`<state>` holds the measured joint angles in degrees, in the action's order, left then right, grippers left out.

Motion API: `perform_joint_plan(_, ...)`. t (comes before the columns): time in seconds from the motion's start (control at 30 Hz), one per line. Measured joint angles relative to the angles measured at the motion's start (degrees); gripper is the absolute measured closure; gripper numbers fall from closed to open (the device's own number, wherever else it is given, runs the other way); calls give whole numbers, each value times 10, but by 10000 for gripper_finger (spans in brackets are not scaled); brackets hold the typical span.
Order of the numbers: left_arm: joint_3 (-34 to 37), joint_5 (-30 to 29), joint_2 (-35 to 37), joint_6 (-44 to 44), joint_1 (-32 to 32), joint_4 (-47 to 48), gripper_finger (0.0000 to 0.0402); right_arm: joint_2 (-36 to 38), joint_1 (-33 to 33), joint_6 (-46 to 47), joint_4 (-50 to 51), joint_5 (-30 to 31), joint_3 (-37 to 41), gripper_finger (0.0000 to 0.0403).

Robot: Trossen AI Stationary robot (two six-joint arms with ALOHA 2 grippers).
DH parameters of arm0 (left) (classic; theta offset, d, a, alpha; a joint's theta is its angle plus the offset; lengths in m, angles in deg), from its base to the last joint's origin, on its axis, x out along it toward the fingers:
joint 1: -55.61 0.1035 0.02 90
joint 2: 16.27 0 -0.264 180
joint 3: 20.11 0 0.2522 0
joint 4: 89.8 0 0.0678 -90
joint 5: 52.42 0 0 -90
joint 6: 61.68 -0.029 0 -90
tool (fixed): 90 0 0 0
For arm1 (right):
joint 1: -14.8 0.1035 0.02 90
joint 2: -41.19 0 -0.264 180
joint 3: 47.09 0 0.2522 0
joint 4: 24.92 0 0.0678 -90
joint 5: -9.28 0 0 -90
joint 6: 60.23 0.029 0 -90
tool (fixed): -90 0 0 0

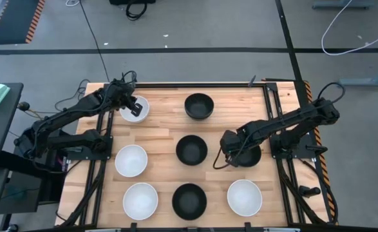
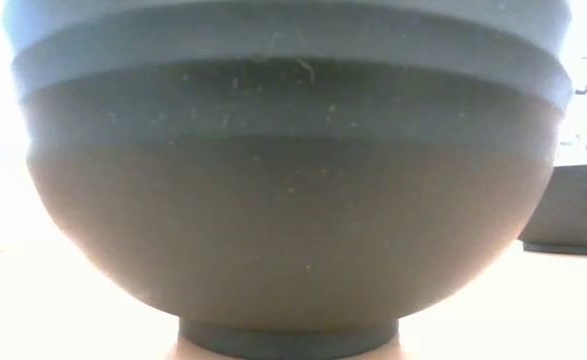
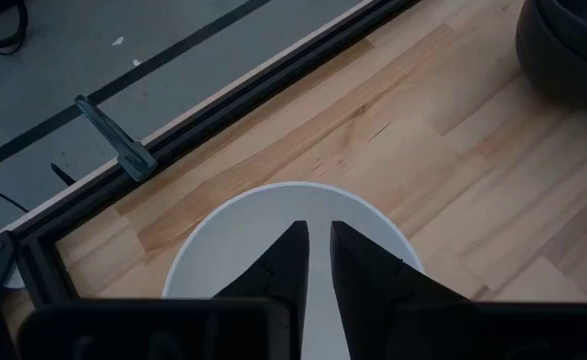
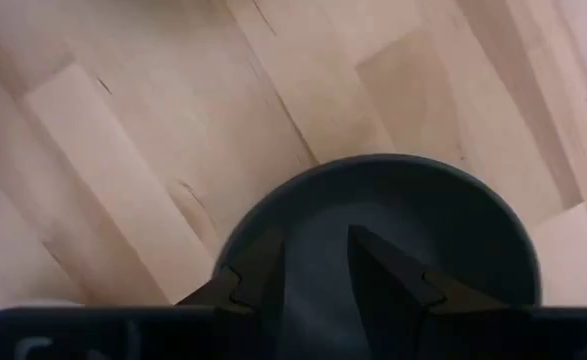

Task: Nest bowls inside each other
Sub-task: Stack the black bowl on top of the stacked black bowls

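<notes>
Eight bowls or stacks of bowls show on the wooden table in the high view, four white and four black. My left gripper (image 1: 134, 105) hovers over the far-left white bowl (image 1: 137, 109); in its wrist view the fingers (image 3: 316, 232) stand a narrow gap apart above the white bowl's inside (image 3: 273, 215). My right gripper (image 1: 229, 154) is at the left side of the right-hand black bowl (image 1: 249, 154). Its open fingers (image 4: 315, 240) point over that black bowl's inside (image 4: 413, 205). The other bowls rest on their foot rings. No touch shows.
Black bowls stand at far centre (image 1: 199, 106), centre (image 1: 192, 149) and near centre (image 1: 189, 200). White bowls stand at left (image 1: 131, 160), near left (image 1: 140, 200) and near right (image 1: 244, 197). The near-centre black stack (image 2: 293, 200) fills the low view. Black rails (image 1: 274, 103) frame the table.
</notes>
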<state>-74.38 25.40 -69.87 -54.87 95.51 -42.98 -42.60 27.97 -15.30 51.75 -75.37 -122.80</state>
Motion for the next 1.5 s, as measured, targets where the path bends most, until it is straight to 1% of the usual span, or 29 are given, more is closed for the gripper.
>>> perform_joint_plan(0.17,0,0,0,0,0,1,343,0,24,20,-19,-31,0,284)
perform_joint_plan(0.37,0,0,0,0,0,1,351,0,61,61,-26,-37,0,284)
perform_joint_plan(0.6,0,0,0,0,0,1,343,-9,89,92,-45,-49,0,284)
perform_joint_plan(0.7,0,0,0,0,0,2,343,-30,90,91,-45,-68,0,284)
perform_joint_plan(0.87,0,0,0,0,0,2,350,-62,84,74,-42,-65,0,284)
perform_joint_plan(1.03,0,0,0,0,0,3,347,-80,69,48,-39,-63,0,284)
perform_joint_plan(1.2,0,0,0,0,0,3,342,-71,58,42,-24,-59,0,284)
perform_joint_plan(1.5,0,0,0,0,0,3,350,-59,57,60,22,-50,0,284)
